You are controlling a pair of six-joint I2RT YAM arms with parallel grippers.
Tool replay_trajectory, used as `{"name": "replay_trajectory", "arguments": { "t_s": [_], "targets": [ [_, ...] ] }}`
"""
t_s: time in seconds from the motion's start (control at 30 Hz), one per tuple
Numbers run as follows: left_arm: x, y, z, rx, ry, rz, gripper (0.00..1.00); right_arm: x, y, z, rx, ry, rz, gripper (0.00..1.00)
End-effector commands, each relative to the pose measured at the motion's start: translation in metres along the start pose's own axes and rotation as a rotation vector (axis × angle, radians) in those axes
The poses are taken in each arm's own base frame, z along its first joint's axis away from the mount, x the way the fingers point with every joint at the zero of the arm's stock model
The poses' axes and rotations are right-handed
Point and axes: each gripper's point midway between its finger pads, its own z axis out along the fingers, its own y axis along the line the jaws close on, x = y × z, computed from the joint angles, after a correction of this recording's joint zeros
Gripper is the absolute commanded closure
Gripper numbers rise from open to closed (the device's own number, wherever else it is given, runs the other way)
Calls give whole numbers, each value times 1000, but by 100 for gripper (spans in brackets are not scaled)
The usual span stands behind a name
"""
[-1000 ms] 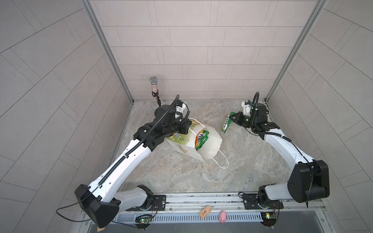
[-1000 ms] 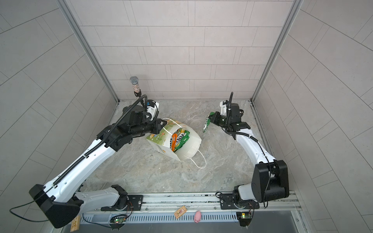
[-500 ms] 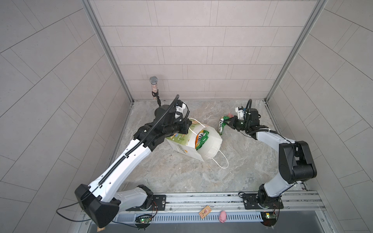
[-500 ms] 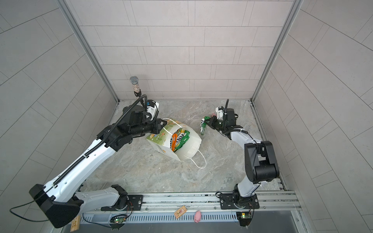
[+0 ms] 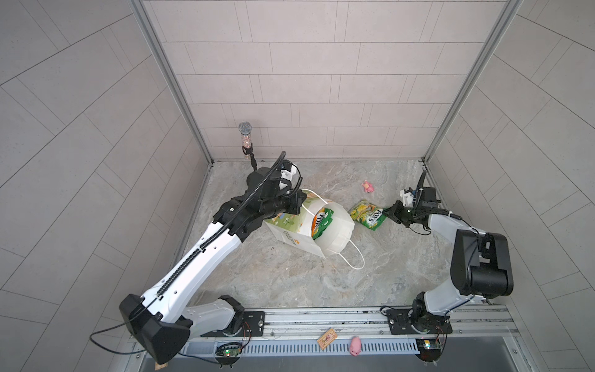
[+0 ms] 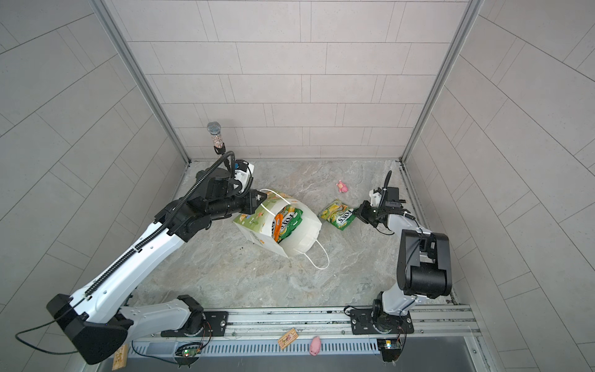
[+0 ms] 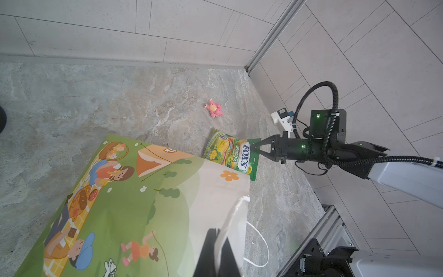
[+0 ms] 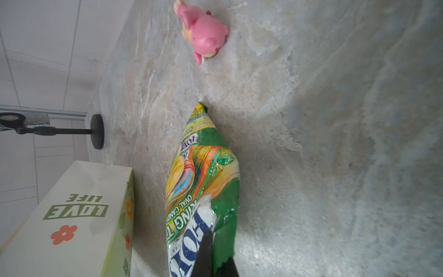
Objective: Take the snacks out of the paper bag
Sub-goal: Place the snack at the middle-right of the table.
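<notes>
The white paper bag (image 5: 296, 233) (image 6: 257, 227) lies tipped on the stone floor with its mouth facing right. My left gripper (image 5: 297, 206) (image 7: 219, 254) is shut on its upper handle. Orange and green FOX'S snacks (image 5: 322, 220) (image 6: 286, 222) show inside the mouth. A yellow-green FOX'S packet (image 5: 368, 215) (image 7: 230, 153) (image 8: 201, 172) is outside, just right of the bag, its far end on the floor. My right gripper (image 5: 388, 214) (image 7: 255, 147) (image 8: 215, 259) is shut on its green edge.
A pink pig toy (image 5: 367, 186) (image 8: 203, 31) lies behind the packet. A microphone on a stand (image 5: 246, 141) rises at the back left corner. A wooden board (image 5: 326, 336) and another pink pig (image 5: 355, 341) sit on the front rail. Walls close in on three sides.
My right arm has folded back and lowered the FOX'S packet from mid-air down to the floor beside the bag. The left arm and the bag have stayed put.
</notes>
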Motion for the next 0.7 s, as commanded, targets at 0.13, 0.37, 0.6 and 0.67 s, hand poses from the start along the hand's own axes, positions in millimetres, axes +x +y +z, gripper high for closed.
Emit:
{"name": "replay_trajectory", "arguments": {
  "t_s": [0.13, 0.37, 0.6, 0.67],
  "targets": [
    [-5, -4, 1, 20, -20, -4, 100, 18, -13, 11, 84, 109, -73, 100],
    [-4, -4, 0, 18, -21, -3, 100, 10, -3, 31, 33, 103, -88, 100],
    [-4, -3, -1, 18, -20, -5, 100, -6, -12, 42, 88, 60, -85, 100],
    [-4, -3, -2, 16, -22, -5, 100, -9, -15, 44, 99, 56, -83, 100]
  ]
}}
